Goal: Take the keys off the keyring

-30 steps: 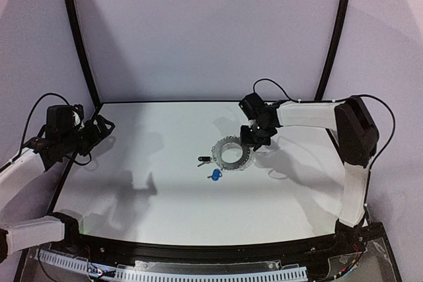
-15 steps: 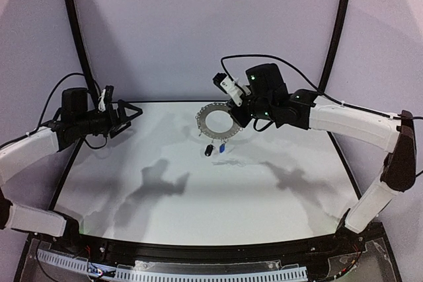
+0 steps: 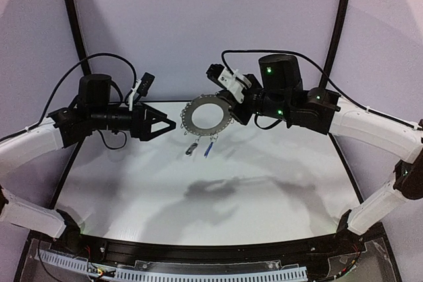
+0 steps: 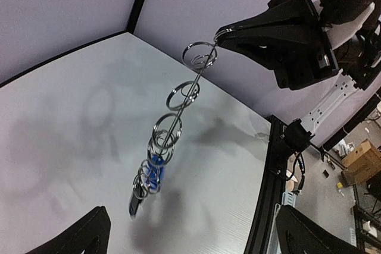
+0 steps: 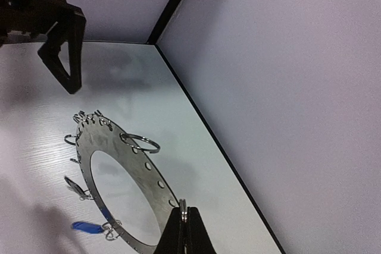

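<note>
Dark-grey metal, the keyring (image 3: 188, 117) hangs in the air above the far middle of the white table (image 3: 119, 189), well clear of its surface. The right gripper (image 3: 232, 107) is clamped tight on the ring's right rim and holds it with its flat face turned toward the overhead camera. Below the lower rim dangle the blue key (image 3: 209, 147) and, just left of it, the black key (image 3: 192, 148). From above both are thin slivers, and the loop that carries each cannot be made out.

The left gripper (image 3: 170, 124) points right at the ring with its jaws spread wide and nothing between them. It is near the ring's left rim but apart from it.

In the left wrist view the ring is edge-on, a slim slanting line strung with wire loops (image 4: 159, 141). The keys sit low on that line, half hidden among the loops, and the black one is little more than a dark stub. That arm's own fingers (image 4: 89, 236) are cut off by the bottom edge.

In the right wrist view the pinching fingers are a dark wedge cropped at the bottom. The blue key is a blurred streak at lower left. The black key cannot be told from the loops there.
</note>
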Action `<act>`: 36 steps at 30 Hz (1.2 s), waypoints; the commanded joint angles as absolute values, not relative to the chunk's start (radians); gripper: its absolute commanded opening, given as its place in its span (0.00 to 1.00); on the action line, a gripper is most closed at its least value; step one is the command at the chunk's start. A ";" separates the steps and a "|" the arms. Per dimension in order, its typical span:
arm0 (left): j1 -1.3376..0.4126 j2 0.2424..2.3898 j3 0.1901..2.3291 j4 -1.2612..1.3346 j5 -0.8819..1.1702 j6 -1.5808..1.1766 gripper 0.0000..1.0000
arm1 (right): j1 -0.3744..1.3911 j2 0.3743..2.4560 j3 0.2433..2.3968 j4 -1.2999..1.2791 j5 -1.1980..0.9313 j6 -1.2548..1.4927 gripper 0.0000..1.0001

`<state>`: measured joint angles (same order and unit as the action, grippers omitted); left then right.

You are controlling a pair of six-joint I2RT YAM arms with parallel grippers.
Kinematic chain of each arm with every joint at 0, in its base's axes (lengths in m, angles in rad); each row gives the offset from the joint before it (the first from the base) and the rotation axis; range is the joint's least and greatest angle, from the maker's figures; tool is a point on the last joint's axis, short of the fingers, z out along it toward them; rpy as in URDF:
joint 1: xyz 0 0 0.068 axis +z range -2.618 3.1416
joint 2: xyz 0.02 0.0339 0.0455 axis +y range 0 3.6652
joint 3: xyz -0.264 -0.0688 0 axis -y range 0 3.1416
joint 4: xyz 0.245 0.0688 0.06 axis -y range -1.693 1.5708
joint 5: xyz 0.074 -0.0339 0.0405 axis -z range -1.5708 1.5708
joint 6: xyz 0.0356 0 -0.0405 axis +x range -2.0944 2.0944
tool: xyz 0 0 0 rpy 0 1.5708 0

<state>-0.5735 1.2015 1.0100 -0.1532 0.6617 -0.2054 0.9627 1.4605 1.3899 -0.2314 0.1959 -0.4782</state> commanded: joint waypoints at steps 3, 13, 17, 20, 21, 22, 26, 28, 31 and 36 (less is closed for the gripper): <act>-0.610 1.237 1.082 -0.158 0.554 -0.116 1.00 | 1.011 1.427 1.450 -0.218 0.163 -0.477 0.00; -0.679 1.320 1.148 -0.188 0.607 -0.053 0.91 | 1.028 1.443 1.566 -0.319 0.144 -0.421 0.00; -0.698 1.349 1.176 -0.185 0.575 -0.043 0.69 | 1.028 1.438 1.575 -0.337 0.129 -0.414 0.00; -0.699 1.353 1.181 -0.173 0.590 -0.043 0.51 | 1.030 1.431 1.569 -0.341 0.117 -0.414 0.00; -0.699 1.353 1.181 -0.169 0.594 -0.041 0.48 | 1.031 1.431 1.570 -0.345 0.115 -0.415 0.00; -0.699 1.353 1.182 -0.171 0.603 -0.037 0.43 | 1.031 1.429 1.571 -0.344 0.119 -0.414 0.00; -0.701 1.358 1.188 -0.202 0.608 -0.013 0.40 | 1.030 1.421 1.573 -0.341 0.119 -0.417 0.00; -0.701 1.366 1.190 -0.210 0.604 -0.007 0.43 | 1.031 1.417 1.582 -0.349 0.105 -0.418 0.00; -0.704 1.376 1.197 -0.227 0.598 -0.006 0.43 | 1.030 1.414 1.584 -0.351 0.097 -0.419 0.00; -0.723 1.398 1.238 -0.301 0.571 0.057 0.38 | 1.030 1.409 1.592 -0.360 0.099 -0.434 0.00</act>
